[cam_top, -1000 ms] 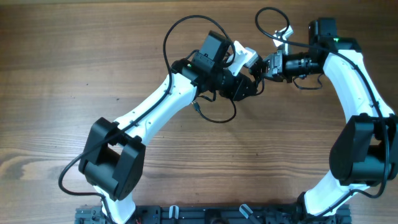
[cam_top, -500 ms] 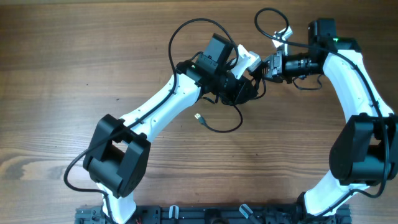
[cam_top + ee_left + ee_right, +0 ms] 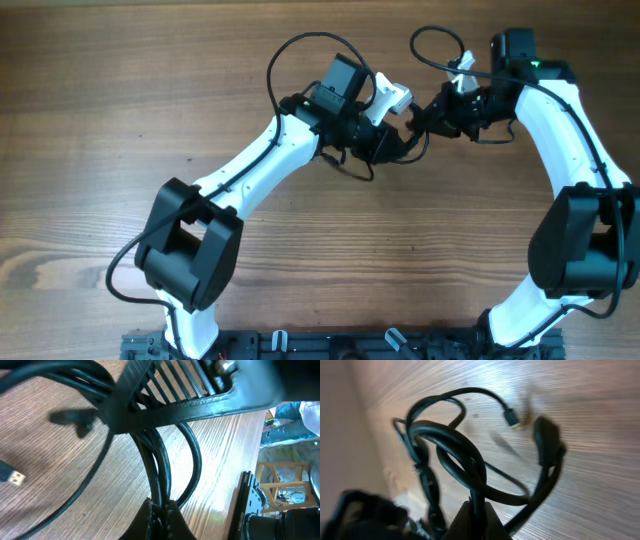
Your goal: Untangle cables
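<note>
- Since approx 1 s ago, loose loop of the cables has been drawn up. It lay lower on the table w/ a plug end out to the left. Overhead now shows only a short loop, just below the L arm's wrist.
- L gripper was partly open then, and is closed now.
- Cables sit upper centre of overhead frame, bunched between the two grippers and mostly hidden by them.
- L wrist view: several black strands run up from the bottom-centre fingers. A USB plug lies on the wood at far left edge.
- R wrist view: cables form a knotted loop mid-frame. A small plug is at upper centre and a blurred black connector at right.
- L gripper: jaws pinched tight on the strands.
- R gripper: jaws also clamped on a strand of the bundle.
- Grippers are near each other, L to the left and slightly lower in overhead.
</note>
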Robot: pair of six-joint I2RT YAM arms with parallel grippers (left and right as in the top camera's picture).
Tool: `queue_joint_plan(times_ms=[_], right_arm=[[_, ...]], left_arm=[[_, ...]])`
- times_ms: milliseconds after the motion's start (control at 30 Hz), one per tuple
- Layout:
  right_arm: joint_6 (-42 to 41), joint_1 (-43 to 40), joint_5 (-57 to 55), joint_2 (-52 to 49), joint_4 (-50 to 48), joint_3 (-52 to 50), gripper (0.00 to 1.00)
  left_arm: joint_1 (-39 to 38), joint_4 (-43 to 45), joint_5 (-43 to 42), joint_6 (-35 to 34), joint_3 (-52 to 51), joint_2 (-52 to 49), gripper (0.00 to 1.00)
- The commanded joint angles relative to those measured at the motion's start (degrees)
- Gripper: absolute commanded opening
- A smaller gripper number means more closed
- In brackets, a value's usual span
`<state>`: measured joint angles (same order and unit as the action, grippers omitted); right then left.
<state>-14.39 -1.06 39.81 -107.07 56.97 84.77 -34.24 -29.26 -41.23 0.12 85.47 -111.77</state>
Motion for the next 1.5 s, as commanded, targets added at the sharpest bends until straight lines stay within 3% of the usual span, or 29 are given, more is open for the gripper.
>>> queue_joint_plan(times_ms=[0,100,200,333,433,600,800,933,1067,1133,1267,1400,1467], right_arm=[[-3.7,-1.4,-13.4,-0.3,-0.2,0.0,0.04],[0.7,-1.4,-7.7,-0.3,1.9,0.0,0.04],[4.5,-1.4,-2.3,-0.3,4.3,0.0,0.04],[5.2,-1.4,-5.0,-0.3,5.3,0.0,0.04],[1.9,-1.4,-11.2,-0.4,4.3,0.0,0.04],[0.7,-1.4,-11.7,-0.4,2.9,0.0,0.05],[-0.8,-1.4,-10.6,-0.4,1.5,0.0,0.04],[-1.6,-1.4,-8.6,-0.4,0.0,0.0,0.04],[-2.2,-1.4,-8.2,-0.4,-0.6,0.0,0.04],[-2.1,-1.4,-8.2,-0.4,-0.6,0.0,0.04],[-1.3,-1.4,-6.6,-0.4,-0.7,0.0,0.04],[-0.5,-1.4,-3.8,-0.4,-1.5,0.0,0.05],[-0.3,-1.4,-3.7,-0.4,-1.7,0.0,0.04]], left_arm=[[2.7,-0.5,4.6,-3.5,0.3,0.1,0.04],[3.0,-0.7,11.7,-8.3,0.3,0.1,0.04],[3.0,0.0,12.6,-8.3,0.3,0.1,0.04],[3.1,2.0,12.6,-10.5,0.3,0.1,0.04],[3.8,3.2,10.1,-11.1,0.3,2.2,0.04],[5.9,2.4,3.9,-10.8,0.3,10.6,0.04],[11.5,-11.0,4.3,-10.1,0.3,19.5,0.04],[14.6,-23.4,12.0,-14.3,0.3,19.8,0.04],[14.7,-29.1,17.0,-9.3,0.3,19.6,0.04],[14.8,-27.8,16.6,-5.5,0.3,19.6,0.09],[14.3,-18.8,4.7,3.8,0.3,20.6,0.15],[10.4,-13.4,3.5,3.9,0.3,19.9,0.19],[6.8,-12.7,3.7,3.5,0.3,17.9,0.26]])
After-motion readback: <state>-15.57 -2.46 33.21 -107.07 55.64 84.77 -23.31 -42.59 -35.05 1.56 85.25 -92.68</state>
